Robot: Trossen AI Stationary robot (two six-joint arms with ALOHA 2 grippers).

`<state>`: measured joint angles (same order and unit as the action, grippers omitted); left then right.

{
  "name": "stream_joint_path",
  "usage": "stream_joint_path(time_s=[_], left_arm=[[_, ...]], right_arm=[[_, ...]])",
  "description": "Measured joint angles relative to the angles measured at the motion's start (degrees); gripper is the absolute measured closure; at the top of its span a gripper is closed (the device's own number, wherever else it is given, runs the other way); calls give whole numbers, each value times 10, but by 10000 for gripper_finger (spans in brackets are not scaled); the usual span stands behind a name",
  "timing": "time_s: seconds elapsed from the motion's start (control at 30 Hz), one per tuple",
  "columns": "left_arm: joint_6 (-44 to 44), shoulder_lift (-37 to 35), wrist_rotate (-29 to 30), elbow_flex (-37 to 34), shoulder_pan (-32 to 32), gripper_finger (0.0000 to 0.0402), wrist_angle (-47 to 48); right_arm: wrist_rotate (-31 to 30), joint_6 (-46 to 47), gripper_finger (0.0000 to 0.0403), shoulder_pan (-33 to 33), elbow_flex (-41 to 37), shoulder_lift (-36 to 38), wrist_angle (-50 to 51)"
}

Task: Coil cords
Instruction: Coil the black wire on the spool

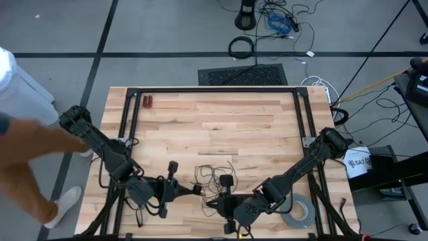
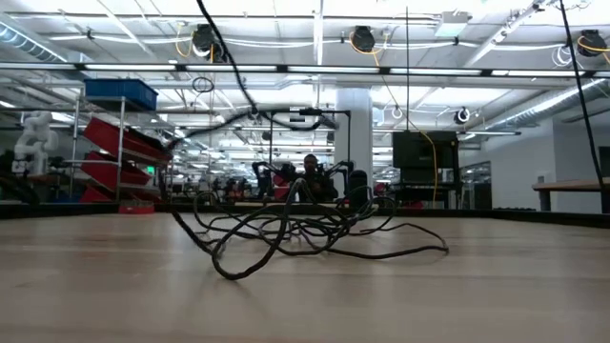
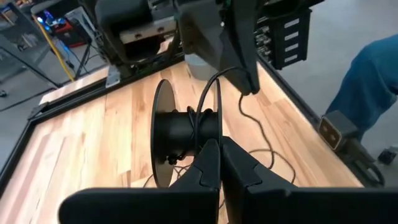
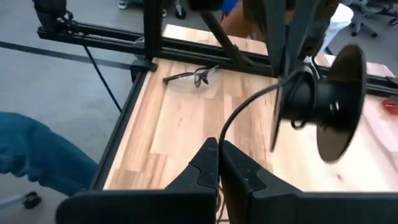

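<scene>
A thin black cord point(image 1: 214, 173) lies in loose wiry strands on the wooden table point(image 1: 221, 120) near its front edge; it is the tangle in the low view point(image 2: 295, 229). One strand rises to a black spool point(image 3: 186, 130) that hangs in the air between my two arms point(image 4: 317, 99). My left gripper point(image 3: 219, 148) is shut at the spool. My right gripper point(image 4: 219, 143) is shut on the strand just short of the spool. In the high view both grippers meet at the front middle, left point(image 1: 195, 190) and right point(image 1: 216, 200). My left gripper pinches the thin rim of one spool flange point(image 3: 219, 134) between its two shut fingers, edge-on. The fingers slant slightly down. The spool is lifted clear of the table, its hub point(image 3: 183, 132) lying level across the fingers, with a few turns of cord point(image 3: 203, 121) on it. My right gripper pinches a single strand of the cord point(image 4: 221, 135) between its shut fingertips. The fingers slant slightly downward. From them the strand curves up in a slack arc point(image 4: 255, 99) to the spool's hub point(image 4: 301, 93).
A grey tape roll point(image 1: 299, 211) lies at the front right by my right arm. Safety glasses point(image 4: 196, 76) lie near the table's edge. Two small red things point(image 1: 148, 102) sit at the far left. A person's leg point(image 1: 27, 157) stands beside the left edge.
</scene>
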<state>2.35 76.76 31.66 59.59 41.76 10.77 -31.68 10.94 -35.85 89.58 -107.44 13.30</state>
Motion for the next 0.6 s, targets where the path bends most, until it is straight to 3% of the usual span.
stream_joint_path(time_s=[0.6], left_arm=[[33, 1, 3, 0, 53, 402, -33]], right_arm=[[16, -1, 403, 30, 0, -19, 37]])
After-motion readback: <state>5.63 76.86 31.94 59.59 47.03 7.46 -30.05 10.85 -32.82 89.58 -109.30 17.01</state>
